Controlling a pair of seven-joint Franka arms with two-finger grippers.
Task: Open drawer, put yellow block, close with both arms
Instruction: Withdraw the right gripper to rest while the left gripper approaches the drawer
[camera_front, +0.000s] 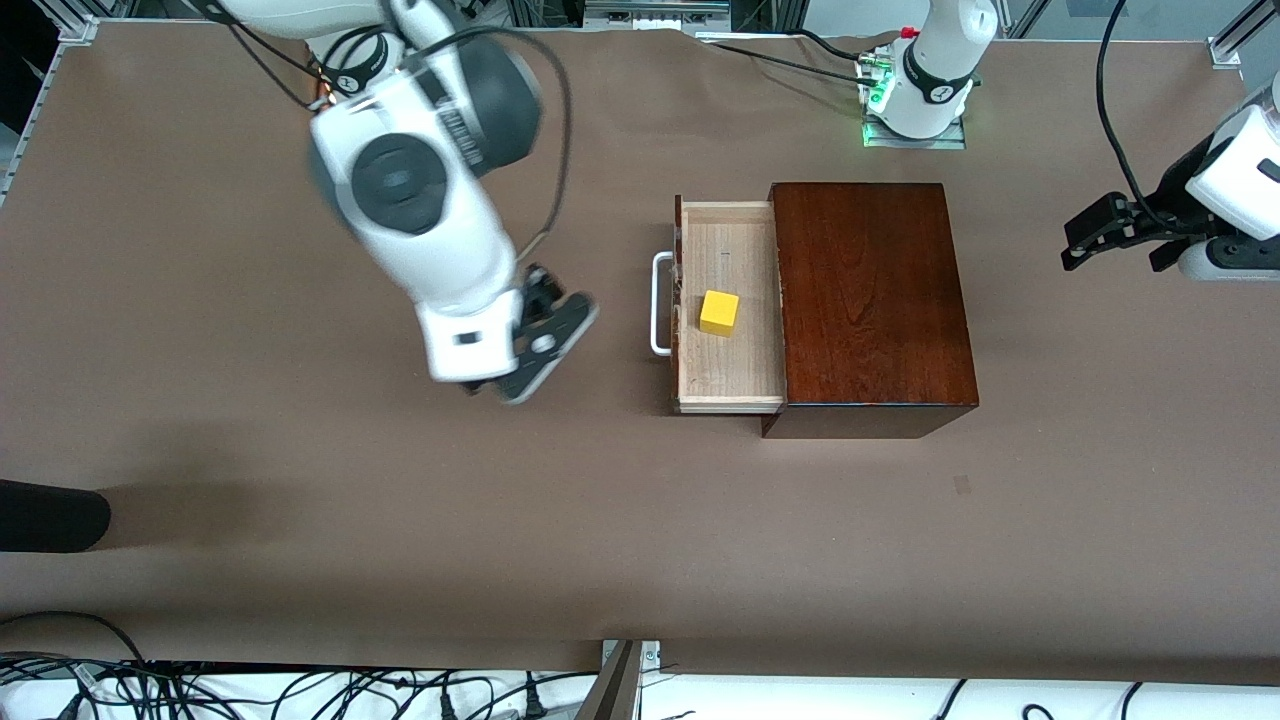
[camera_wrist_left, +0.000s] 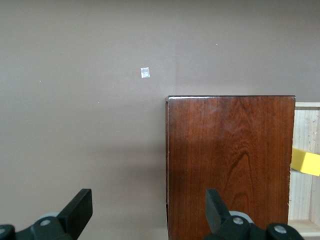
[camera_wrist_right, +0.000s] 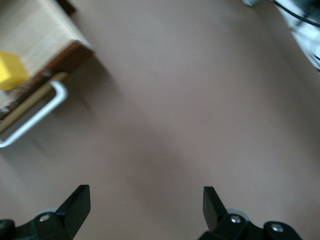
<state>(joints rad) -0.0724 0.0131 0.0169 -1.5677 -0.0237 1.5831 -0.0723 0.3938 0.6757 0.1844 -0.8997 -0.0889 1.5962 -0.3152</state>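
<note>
The drawer (camera_front: 761, 271) stands pulled out of the reddish-brown wooden box (camera_front: 870, 300), toward the right arm's end of the table. Its white handle (camera_front: 660, 305) faces that way. The yellow block (camera_front: 719, 312) sits inside the drawer. My right gripper (camera_front: 555, 335) hangs open over bare table beside the handle, holding nothing. From the right wrist view, the handle (camera_wrist_right: 35, 117) and block (camera_wrist_right: 11, 70) lie off to one side of the open gripper (camera_wrist_right: 146, 205). My left gripper (camera_front: 1112, 262) waits open at the left arm's end. Its wrist view shows the gripper (camera_wrist_left: 148, 210) above the box (camera_wrist_left: 230, 165) edge.
A small patch of tape (camera_front: 961, 485) lies on the brown table cover nearer the front camera than the box. A black object (camera_front: 50, 515) pokes in at the right arm's end. Cables (camera_front: 300, 690) run along the table's front edge.
</note>
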